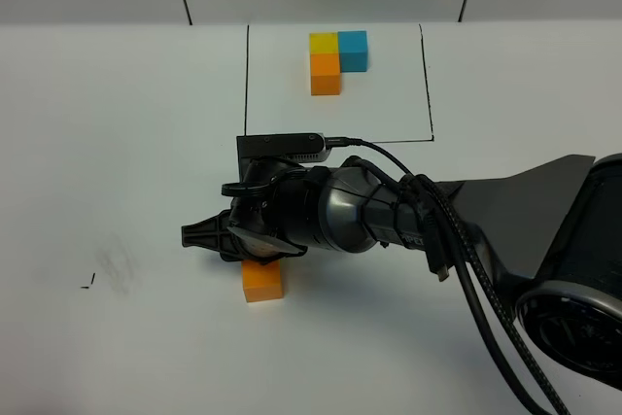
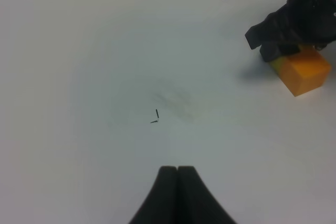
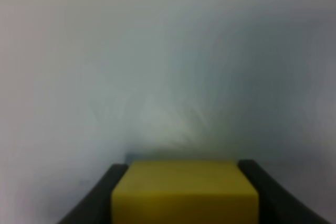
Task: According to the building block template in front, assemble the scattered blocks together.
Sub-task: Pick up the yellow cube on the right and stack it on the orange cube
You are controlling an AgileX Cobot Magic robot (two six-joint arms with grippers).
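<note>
The building block template, a yellow [image 1: 324,43], blue [image 1: 354,50] and orange [image 1: 326,76] L-shaped trio, lies inside a thin black outline [image 1: 247,85] at the far side. My right gripper [image 1: 216,239] reaches across to the left and is shut on the yellow cube [image 3: 185,192], low at the table. That yellow cube [image 2: 277,65] sits right against the scattered orange cube [image 1: 262,279], which also shows in the left wrist view [image 2: 305,71]. The sky blue scattered cube is hidden. My left gripper [image 2: 177,174] is shut and empty above bare table, well apart from the cubes.
The white table [image 1: 117,143] carries small black pen marks [image 1: 87,284] and a faint smudge [image 2: 176,98] left of the cubes. The right arm and its cables [image 1: 457,240] cover the near right of the table.
</note>
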